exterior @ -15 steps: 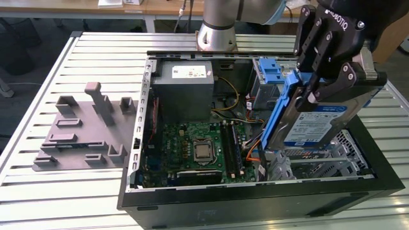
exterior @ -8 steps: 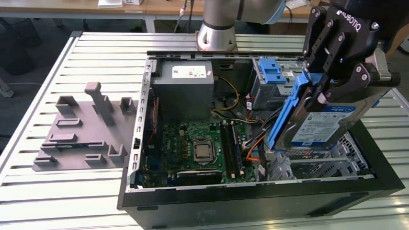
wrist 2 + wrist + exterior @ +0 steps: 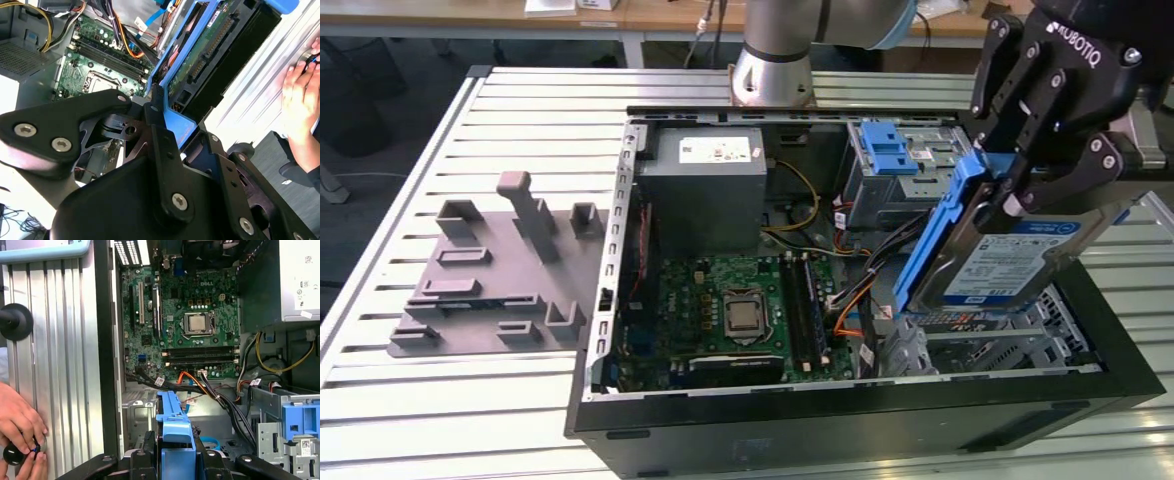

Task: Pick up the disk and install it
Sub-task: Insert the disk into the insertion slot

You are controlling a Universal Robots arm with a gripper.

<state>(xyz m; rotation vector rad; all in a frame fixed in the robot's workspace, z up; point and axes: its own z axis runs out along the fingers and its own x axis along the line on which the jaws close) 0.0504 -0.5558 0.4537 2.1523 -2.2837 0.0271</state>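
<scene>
Exterior view: we see a robot arm's black jaws closed on the disk (image 3: 1017, 258), pinching its upper end at the blue rails. The disk is held steeply tilted, label toward the camera, over the open computer case (image 3: 854, 405) on the exterior view's right. Its lower end is just above a bare metal bay (image 3: 987, 345) by the case's near wall. Beyond it stands a silver cage with a blue latch (image 3: 891, 160). A green motherboard (image 3: 734, 305) lies mid-case, with a grey power box (image 3: 707, 175) toward the far wall. The case rests on a slatted metal counter (image 3: 520, 95), beside a grey moulded tray (image 3: 487, 280). In the first wrist view, a person's hand (image 3: 17, 420) rests on the counter outside the case, fingers around a small black knob (image 3: 12, 454).
</scene>
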